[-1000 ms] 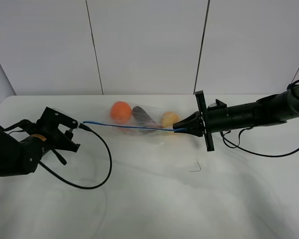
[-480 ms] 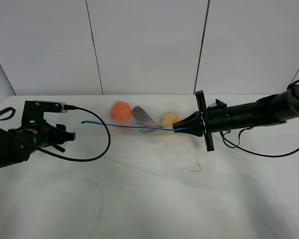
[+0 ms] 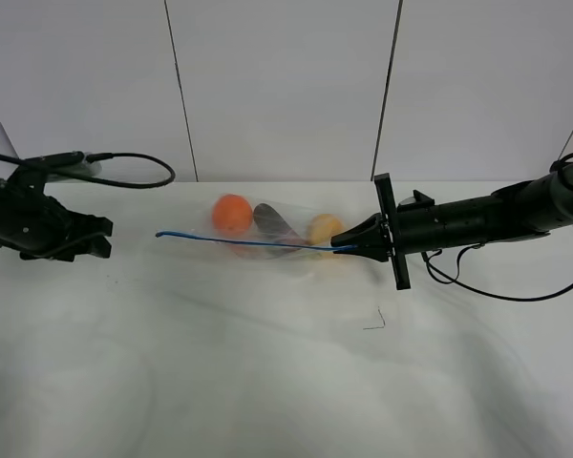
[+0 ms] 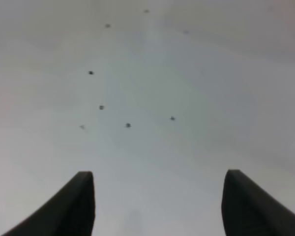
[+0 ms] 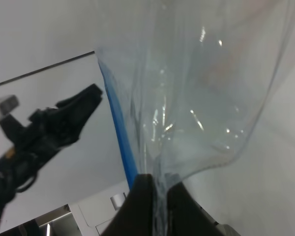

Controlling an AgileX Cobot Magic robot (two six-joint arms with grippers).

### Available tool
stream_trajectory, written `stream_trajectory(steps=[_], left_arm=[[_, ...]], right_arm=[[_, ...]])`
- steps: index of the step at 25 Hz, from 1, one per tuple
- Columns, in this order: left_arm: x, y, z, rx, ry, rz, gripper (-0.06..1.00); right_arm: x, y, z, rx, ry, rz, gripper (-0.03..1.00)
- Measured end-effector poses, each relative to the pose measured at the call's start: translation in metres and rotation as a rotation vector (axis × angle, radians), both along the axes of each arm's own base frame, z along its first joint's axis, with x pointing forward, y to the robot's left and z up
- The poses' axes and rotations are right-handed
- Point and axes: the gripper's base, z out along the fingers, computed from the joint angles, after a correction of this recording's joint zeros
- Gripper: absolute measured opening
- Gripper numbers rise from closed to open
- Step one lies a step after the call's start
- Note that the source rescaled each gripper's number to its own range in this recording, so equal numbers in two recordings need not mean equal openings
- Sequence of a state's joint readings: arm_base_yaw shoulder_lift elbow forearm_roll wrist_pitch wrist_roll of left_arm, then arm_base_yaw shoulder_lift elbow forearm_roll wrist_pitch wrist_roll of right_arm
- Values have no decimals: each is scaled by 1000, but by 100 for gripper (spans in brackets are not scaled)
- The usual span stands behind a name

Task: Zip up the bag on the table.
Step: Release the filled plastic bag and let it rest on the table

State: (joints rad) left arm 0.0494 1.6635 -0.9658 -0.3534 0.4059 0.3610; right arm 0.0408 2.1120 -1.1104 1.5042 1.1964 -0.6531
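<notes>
The bag point(image 3: 288, 232) is lying on the table point(image 3: 267, 372), just in front of the back wall. Its long axis is running side to side across the high view, and its blue zipper strip point(image 3: 239, 242) is stretching along the edge nearer the camera. Inside the bag an orange fruit point(image 3: 232, 214), a dark purple piece point(image 3: 272, 219) and a yellow piece point(image 3: 324, 227) are sitting in a row.

At the bag's right end the right gripper point(image 3: 346, 249) is pinching the zipper strip, jaws pressed together on it. The right wrist view is showing the clear plastic fanning out from that pinch.

Well apart from the bag's left end, the left gripper point(image 3: 97, 239) is hovering with nothing in it. Its own wrist view is showing the fingers point(image 4: 83, 206) spread wide over bare table with dark specks point(image 4: 128, 125).
</notes>
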Motion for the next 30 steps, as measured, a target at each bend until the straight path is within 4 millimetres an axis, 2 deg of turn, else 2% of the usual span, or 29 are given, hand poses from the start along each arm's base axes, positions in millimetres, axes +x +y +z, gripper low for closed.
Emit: stream_trajectory(steps=[4,8,11,16,20,22,25,28,30], left_arm=[[12,-3,26,-24,13,-25,91],[16,-5,52,-65,86,-5,93],[11,0,67,-24,204,34,94],[-7,6,76,49,429,37,94],[-16,7,80,68,435,34,94],[-29,7,85,75,427,35,94],[-65,6,89,85,420,34,94],[-114,4,86,88,416,30,94],[-148,3,74,92,423,26,94]], right_arm=[[0,0,0,1,0,-1,0],[0,0,0,1,0,-1,0],[0,0,0,-1,0,1,0],[0,0,0,-2,0,3,0],[0,0,0,-3,0,4,0],[0,0,0,-3,0,4,0],[0,0,0,-3,0,4,0],[0,0,0,-2,0,4,0],[0,0,0,-2,0,4,0]])
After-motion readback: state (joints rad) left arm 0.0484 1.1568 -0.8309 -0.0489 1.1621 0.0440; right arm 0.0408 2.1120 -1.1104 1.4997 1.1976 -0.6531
